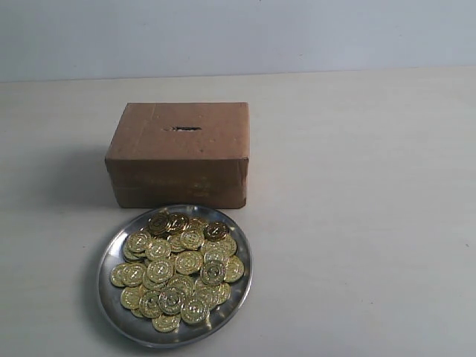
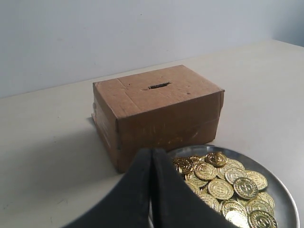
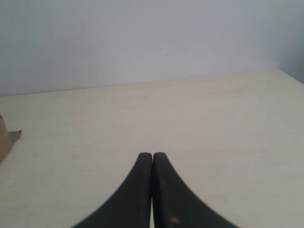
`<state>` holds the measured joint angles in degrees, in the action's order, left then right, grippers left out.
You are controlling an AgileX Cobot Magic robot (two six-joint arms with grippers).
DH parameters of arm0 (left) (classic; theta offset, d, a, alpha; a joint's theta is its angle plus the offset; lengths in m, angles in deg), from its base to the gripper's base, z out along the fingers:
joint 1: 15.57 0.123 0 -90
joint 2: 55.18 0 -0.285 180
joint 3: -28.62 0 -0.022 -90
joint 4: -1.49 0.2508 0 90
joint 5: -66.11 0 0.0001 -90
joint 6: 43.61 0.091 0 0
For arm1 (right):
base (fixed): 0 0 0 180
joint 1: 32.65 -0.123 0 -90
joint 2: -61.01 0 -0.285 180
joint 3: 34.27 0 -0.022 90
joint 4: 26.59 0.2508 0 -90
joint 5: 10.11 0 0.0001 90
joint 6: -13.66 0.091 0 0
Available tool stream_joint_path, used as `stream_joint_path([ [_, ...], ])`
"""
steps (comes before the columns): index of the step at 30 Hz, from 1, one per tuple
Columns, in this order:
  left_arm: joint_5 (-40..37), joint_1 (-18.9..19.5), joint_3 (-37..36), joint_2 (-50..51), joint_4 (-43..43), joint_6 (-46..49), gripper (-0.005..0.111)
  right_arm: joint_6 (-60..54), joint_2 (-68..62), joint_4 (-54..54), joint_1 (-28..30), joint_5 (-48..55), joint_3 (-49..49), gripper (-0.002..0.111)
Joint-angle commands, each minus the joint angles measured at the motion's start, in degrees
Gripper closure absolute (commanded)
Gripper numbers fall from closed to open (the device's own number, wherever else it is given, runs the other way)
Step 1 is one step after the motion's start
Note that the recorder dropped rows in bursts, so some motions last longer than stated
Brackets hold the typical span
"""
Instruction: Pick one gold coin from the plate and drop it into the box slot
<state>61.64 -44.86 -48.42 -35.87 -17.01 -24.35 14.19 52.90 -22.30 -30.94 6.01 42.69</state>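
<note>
A brown cardboard box sits mid-table with its dark slot in the top face. Directly in front of it lies the round silver plate, heaped with gold coins. Neither arm appears in the exterior view. In the left wrist view my left gripper is shut with nothing in it, above the table beside the plate and its coins, facing the box and slot. My right gripper is shut and empty over bare table.
The pale tabletop spreads wide around the box and plate, ending at a light wall behind. In the right wrist view a corner of the cardboard box shows at the frame's edge.
</note>
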Motion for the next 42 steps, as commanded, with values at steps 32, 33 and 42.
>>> stream_joint_path([
  [32, -17.1, 22.4, -0.2, -11.5, -3.1, -1.3, 0.107, -0.1, 0.3, 0.0, 0.3, -0.2, 0.2, 0.108],
  [33, -17.1, 22.4, -0.2, -11.5, -3.1, -1.5, 0.107, -0.1, 0.3, 0.0, 0.3, -0.2, 0.2, 0.108],
  [42, -16.4, 22.9, -0.2, -11.5, 2.2, -11.1, 0.107, 0.0, 0.3, 0.1, 0.3, -0.2, 0.2, 0.108],
])
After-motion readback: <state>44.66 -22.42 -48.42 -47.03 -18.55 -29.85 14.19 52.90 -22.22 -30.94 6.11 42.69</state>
